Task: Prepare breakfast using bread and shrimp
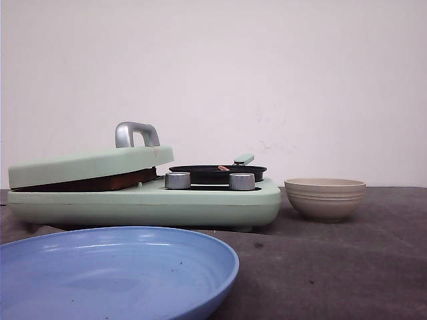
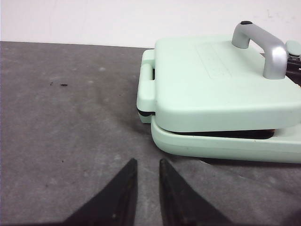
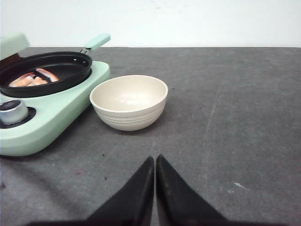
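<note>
Nearest, lower left: round blue plastic plate (image 1: pixel 113 270). Centre: mint-green breakfast cooker (image 1: pixel 143 200), lid lowered over brown bread crust (image 1: pixel 87 182); pink shrimp (image 3: pixel 35 78) in its black pan (image 3: pixel 47 70). Right: beige ribbed bowl (image 1: pixel 325 198). Left gripper (image 2: pixel 147 165) narrow, empty; right gripper (image 3: pixel 154 161) closed, empty.

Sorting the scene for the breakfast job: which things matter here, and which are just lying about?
Job:
shrimp in the pan
sandwich maker, lid nearly shut

Possibly for serving, otherwise idle:
blue plate
bowl, empty
</note>
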